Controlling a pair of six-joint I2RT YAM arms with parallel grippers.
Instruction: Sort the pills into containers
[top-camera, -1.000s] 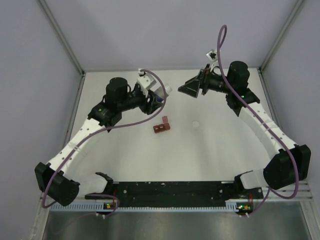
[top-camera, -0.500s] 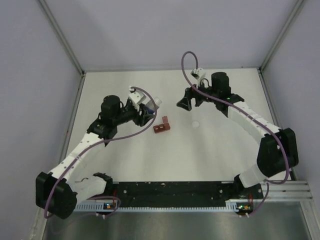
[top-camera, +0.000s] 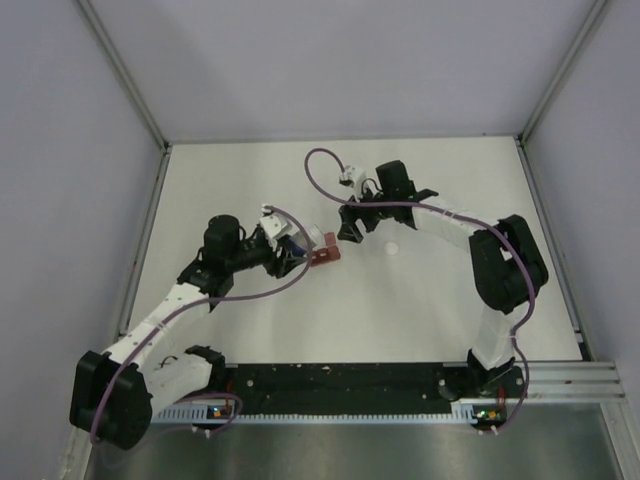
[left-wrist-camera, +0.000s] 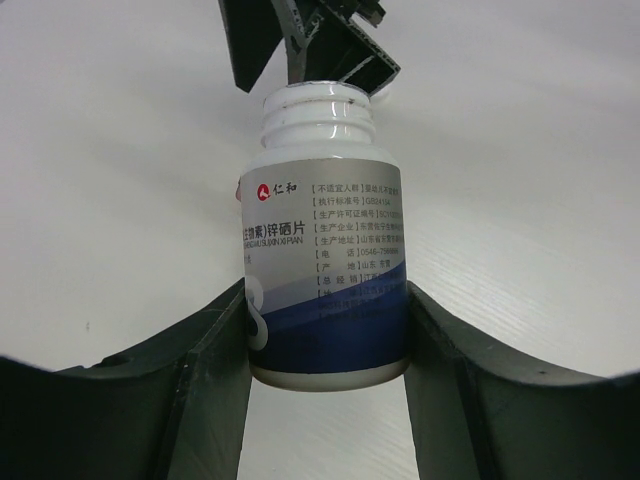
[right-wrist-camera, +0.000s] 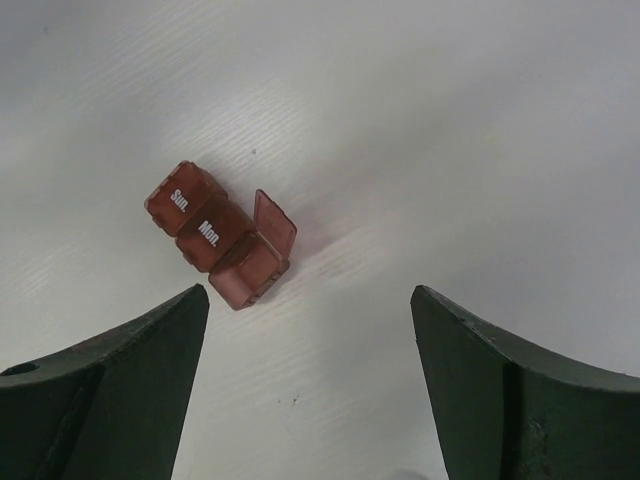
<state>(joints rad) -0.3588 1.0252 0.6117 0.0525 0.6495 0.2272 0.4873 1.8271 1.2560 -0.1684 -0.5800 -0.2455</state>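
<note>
We count one pill bottle (left-wrist-camera: 325, 250), uncapped, and one strip of three containers (right-wrist-camera: 218, 238), end lid up, lying mid-counter (right-wrist-camera: 450, 120). The left jaws clamp the bottle's sides; the right jaws are spread wide, empty, near the strip.

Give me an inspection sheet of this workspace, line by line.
Surface: white table, matte.
Job's things: pill bottle, uncapped; red-brown pill organizer of three compartments, Sun. and Mon. shut, end lid open.
Clutter: one small white round item right of the organizer; cannot tell what.
Grippers: left gripper shut on the bottle; right gripper open, empty, facing the organizer.
Cables: purple cables looping off both arms.
Surroundings: pale walls on three sides.
</note>
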